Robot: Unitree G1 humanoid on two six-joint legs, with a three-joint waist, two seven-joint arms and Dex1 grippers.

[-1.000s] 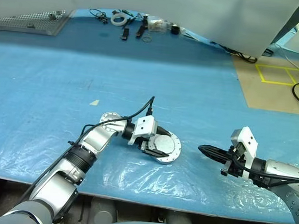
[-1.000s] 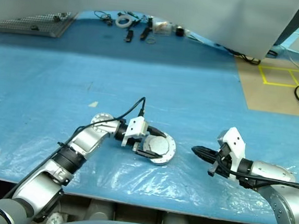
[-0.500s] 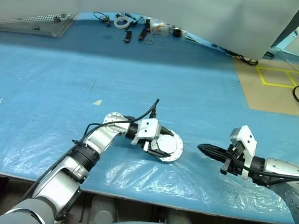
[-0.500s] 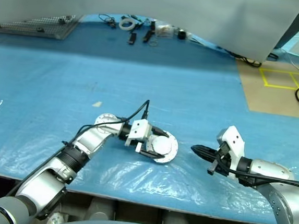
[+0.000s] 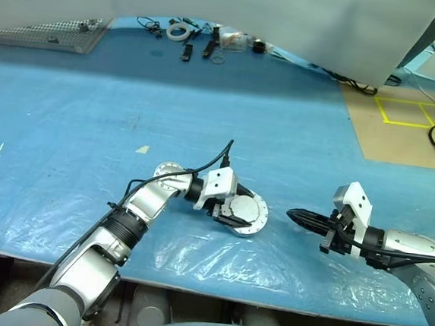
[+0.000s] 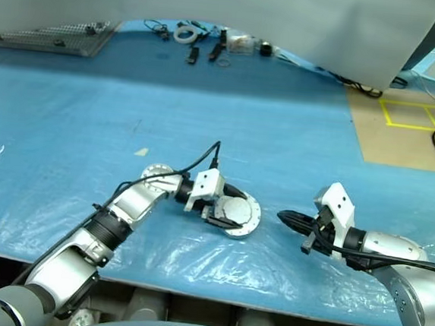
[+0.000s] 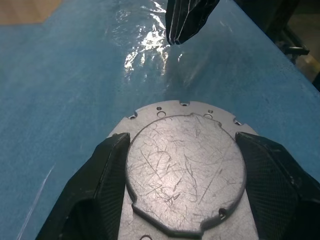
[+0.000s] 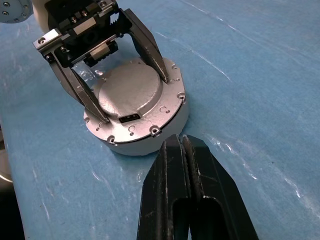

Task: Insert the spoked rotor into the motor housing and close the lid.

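Left gripper [image 8: 125,65] straddles lid [image 8: 131,90] seated on motor housing [image 8: 150,137], fingers spread against raised centre. Right gripper [image 8: 182,145] pinched empty just beside housing. Risk: crooked squeeze tilts lid, unseating it.

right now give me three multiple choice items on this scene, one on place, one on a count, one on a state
1. Where does the motor housing sit?
A. on the blue table cover
B. on the tan floor
C. raised in the air by both arms

2. How many black fingers of the left pincer flank the raised plate on the housing?
A. none
B. two
C. four

3. What state is the right pincer in?
A. wide open
B. shut on the housing
C. shut, holding nothing

Answers:
1. A: the right wrist view shows the housing resting flat on the blue table cover.
2. B: the left wrist view shows one finger on each side of the plate.
3. C: its fingers are pressed together beside the housing, with nothing between them.
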